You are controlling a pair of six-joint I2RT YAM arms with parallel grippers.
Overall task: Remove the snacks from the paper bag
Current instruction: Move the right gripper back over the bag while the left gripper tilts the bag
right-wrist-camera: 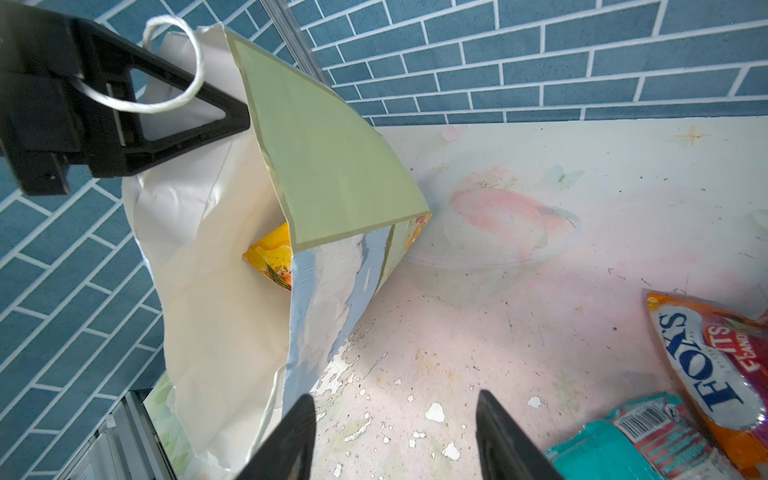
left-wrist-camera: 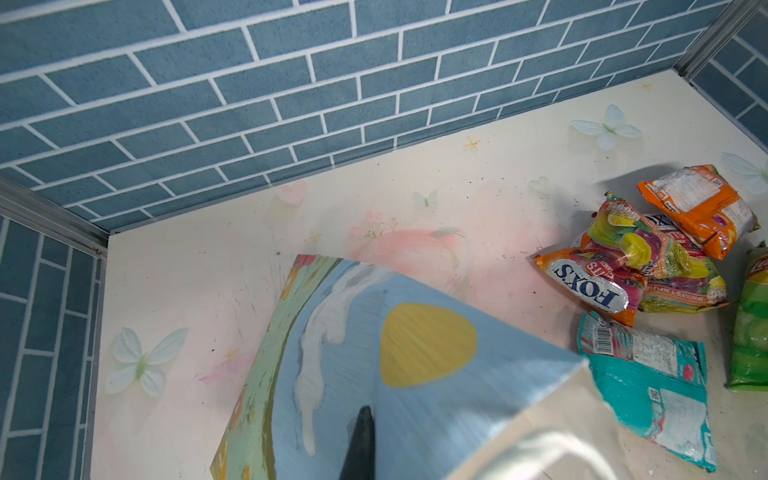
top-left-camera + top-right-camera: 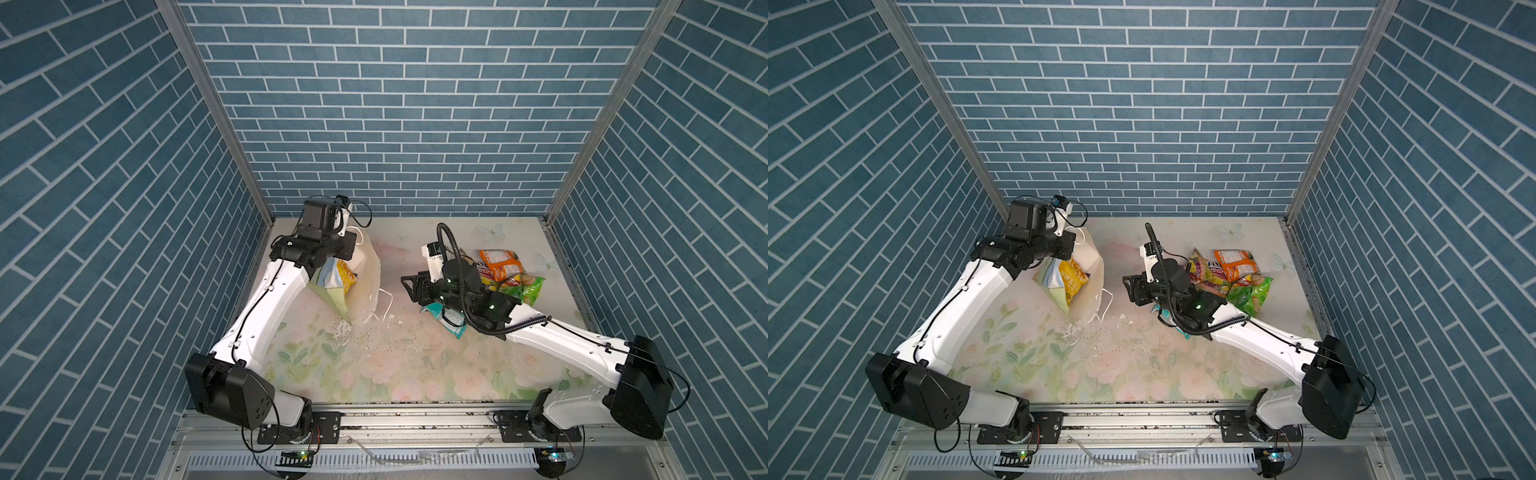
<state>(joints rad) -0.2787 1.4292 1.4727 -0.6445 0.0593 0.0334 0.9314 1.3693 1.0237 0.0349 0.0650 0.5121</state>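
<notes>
one yellow snack (image 1: 272, 255) lies deep in the tilted paper bag (image 3: 368, 266), at ten o'clock on the table (image 3: 415, 374). the left gripper (image 1: 226, 117) pinches the bag's wall. the right gripper (image 1: 395, 440), spread and empty, should enter the mouth from three o'clock, clear of paper. loose snacks (image 3: 507, 270) lie at two o'clock.

Paper bag (image 1: 332, 166): white lining, blue-white-green print. Yellow packet (image 1: 270, 253) inside it. Orange packet (image 2: 698, 208), teal packet (image 2: 648, 374), green packet (image 2: 750, 332) nearby.

The bent white left arm (image 3: 270, 299) is holding its black left claw (image 1: 235, 118) pinched closed, while the black right claw (image 1: 395, 398) is hanging agape.
</notes>
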